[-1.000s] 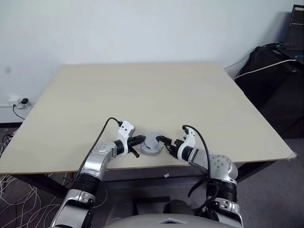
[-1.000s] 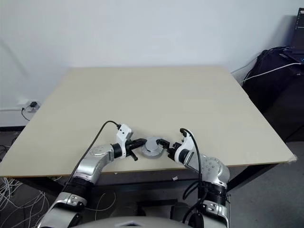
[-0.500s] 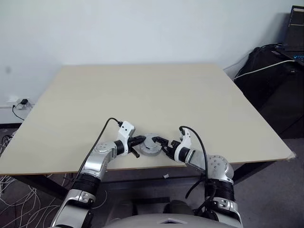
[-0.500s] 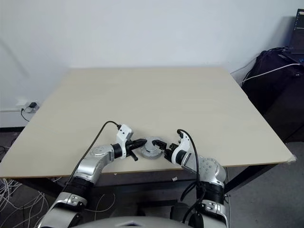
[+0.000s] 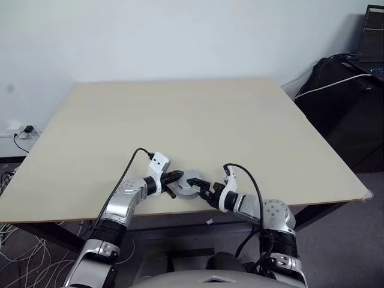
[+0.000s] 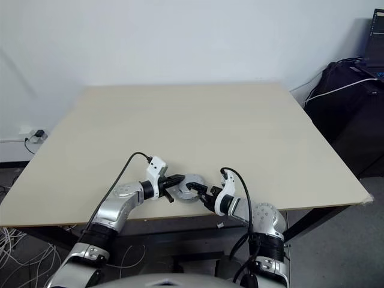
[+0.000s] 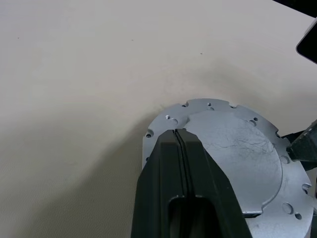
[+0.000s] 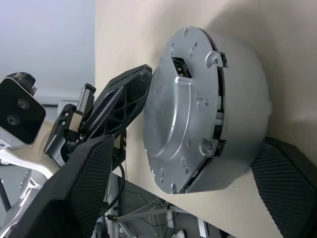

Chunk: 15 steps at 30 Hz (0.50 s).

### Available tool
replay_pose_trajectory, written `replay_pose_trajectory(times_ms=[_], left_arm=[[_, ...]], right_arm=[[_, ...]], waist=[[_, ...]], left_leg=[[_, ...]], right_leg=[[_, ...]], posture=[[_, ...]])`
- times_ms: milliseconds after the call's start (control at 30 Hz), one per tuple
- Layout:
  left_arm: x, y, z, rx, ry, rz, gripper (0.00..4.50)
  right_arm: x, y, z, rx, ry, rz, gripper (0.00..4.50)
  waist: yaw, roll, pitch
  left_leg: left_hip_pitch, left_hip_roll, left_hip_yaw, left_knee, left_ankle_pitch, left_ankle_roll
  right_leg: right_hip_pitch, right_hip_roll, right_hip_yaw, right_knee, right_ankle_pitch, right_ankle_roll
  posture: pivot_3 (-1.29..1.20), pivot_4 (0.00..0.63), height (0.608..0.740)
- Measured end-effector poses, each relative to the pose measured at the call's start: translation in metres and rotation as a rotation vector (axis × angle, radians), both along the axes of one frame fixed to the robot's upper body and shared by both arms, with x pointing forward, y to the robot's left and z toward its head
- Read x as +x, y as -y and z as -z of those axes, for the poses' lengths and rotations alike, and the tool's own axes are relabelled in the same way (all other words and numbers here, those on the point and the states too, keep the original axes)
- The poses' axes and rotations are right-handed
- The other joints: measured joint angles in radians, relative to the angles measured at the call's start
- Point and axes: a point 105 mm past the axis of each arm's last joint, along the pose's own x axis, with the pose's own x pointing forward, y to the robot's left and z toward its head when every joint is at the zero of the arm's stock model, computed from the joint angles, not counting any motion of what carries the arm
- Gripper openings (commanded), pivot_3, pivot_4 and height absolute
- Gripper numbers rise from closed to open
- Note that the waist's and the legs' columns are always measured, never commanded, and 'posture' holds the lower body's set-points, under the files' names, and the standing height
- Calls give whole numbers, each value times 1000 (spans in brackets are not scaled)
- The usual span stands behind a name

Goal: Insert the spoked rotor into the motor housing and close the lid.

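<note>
Here, closed-up motor housing [image 5: 191,184] near the front edge of the table [image 5: 198,120], between two grippers.
Silvery-grey lid [image 7: 233,148] seated flat on top of the housing, screw holes around its uneven rim, a narrow seam visible between lid and body in the right wrist view. Left gripper [image 7: 179,136] pressed fully together, holding nothing, tips resting on the lid's top face at its edge. Right gripper [image 8: 173,163] spread wide around the housing, one finger to each side; cannot tell whether the pads touch it. Beige tabletop otherwise; black bags [image 5: 345,90] on the floor well off to the right.
</note>
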Motion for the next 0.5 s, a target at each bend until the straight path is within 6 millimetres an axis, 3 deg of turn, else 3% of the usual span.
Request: replay_pose_trajectory(times_ms=[267,500], left_arm=[[1,-1,-1,-2,7,-8,0],[1,-1,-2,-5,16,-7,0]], right_arm=[[0,2,0,13,-5,15,1338],[0,3,-1,10,-6,22,1326]], waist=[[-2,1,1],[-1,2,1]], left_leg=[[0,0,0,0,0,0],[-1,0,0,0,0,0]], right_leg=[[0,0,0,0,0,0],[-1,0,0,0,0,0]], posture=[[0,0,740],[0,0,740]])
